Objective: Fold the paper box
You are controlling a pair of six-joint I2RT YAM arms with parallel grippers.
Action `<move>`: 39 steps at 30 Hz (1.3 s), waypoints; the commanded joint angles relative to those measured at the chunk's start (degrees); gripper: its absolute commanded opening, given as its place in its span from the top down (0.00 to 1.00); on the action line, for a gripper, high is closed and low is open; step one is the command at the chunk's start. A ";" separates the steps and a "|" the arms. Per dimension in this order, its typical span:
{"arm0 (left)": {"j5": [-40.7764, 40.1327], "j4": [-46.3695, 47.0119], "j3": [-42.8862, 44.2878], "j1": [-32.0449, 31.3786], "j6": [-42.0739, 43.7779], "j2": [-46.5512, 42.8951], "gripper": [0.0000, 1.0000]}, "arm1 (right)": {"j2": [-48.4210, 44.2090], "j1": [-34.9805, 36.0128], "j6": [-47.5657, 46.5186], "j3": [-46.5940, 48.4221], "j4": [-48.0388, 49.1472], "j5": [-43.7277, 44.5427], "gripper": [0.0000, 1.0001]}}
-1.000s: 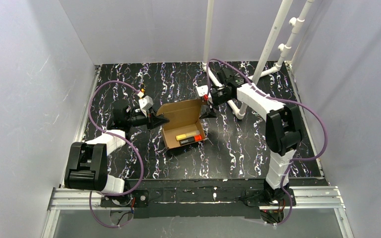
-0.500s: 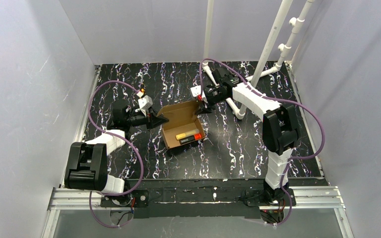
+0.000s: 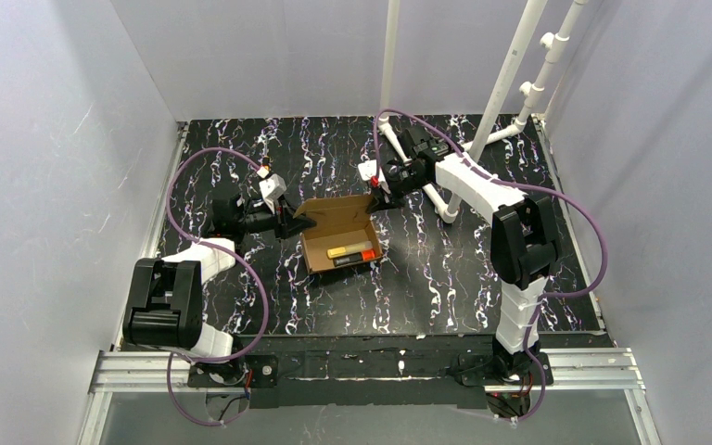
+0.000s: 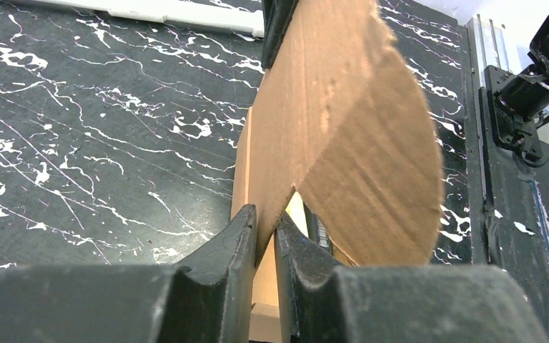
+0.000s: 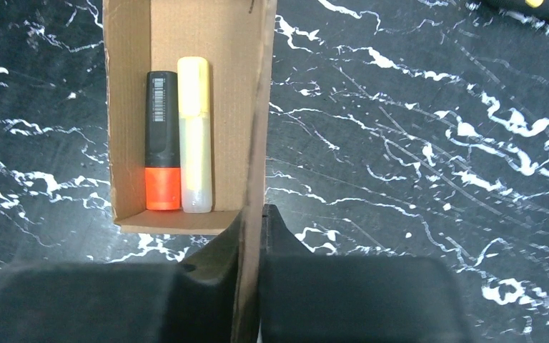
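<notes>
The paper box (image 3: 337, 212) is a small open brown cardboard box in the middle of the black marbled table. A yellow marker (image 3: 345, 250) and a black-and-orange marker (image 3: 354, 260) lie inside it. My left gripper (image 3: 292, 223) is at the box's left side. In the left wrist view it (image 4: 266, 214) is shut on the cardboard edge below a rounded flap (image 4: 357, 121). My right gripper (image 3: 374, 198) is at the box's far right corner. In the right wrist view it (image 5: 252, 211) is shut on the edge of the box's raised lid, with both markers (image 5: 194, 136) beside it.
White pipes (image 3: 505, 79) rise at the back right, and one pipe foot (image 3: 442, 202) lies on the table near the right arm. Grey walls close in the table on three sides. A metal rail (image 3: 371, 363) runs along the near edge.
My right gripper has shut on the edge of the box's raised lid. The left gripper still has the left edge, and the box has turned slightly.
</notes>
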 commanded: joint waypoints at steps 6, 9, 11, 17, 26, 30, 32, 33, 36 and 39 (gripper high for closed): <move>2.00 0.72 2.52 -0.37 -0.62 0.30 1.00 | -4.07 0.71 8.09 -0.08 0.24 3.32 0.41; 2.35 0.72 2.83 -0.96 -0.26 0.82 1.00 | -3.72 0.71 8.54 3.13 -4.23 2.89 0.32; 2.50 0.72 3.04 -1.50 -0.01 1.22 1.00 | -3.01 0.71 8.77 6.71 -8.31 1.94 0.28; 1.96 0.72 4.89 -2.65 -0.07 3.88 0.98 | 1.36 1.17 8.46 19.08 -20.65 0.92 0.27; -2.36 0.72 6.43 -3.24 -3.73 4.86 0.74 | 2.61 5.84 18.10 17.11 -12.86 7.02 0.50; -5.31 0.72 5.78 -3.24 -7.56 3.00 0.64 | 3.03 6.09 21.13 16.97 -9.78 9.31 0.67; -7.75 0.64 5.07 -3.09 -9.38 1.53 0.57 | 2.85 6.08 21.73 16.76 -9.17 10.33 0.81; -10.37 0.53 4.38 -2.95 -10.55 0.26 0.51 | 2.41 6.08 22.34 16.23 -8.53 11.15 0.89; -14.86 -0.25 2.45 -2.57 -15.70 -4.30 0.41 | 0.33 6.06 24.05 13.23 -5.54 12.75 0.99; -19.35 -1.97 -0.48 -2.24 -22.05 -9.38 0.37 | -1.51 6.08 25.86 10.54 -2.89 14.37 0.99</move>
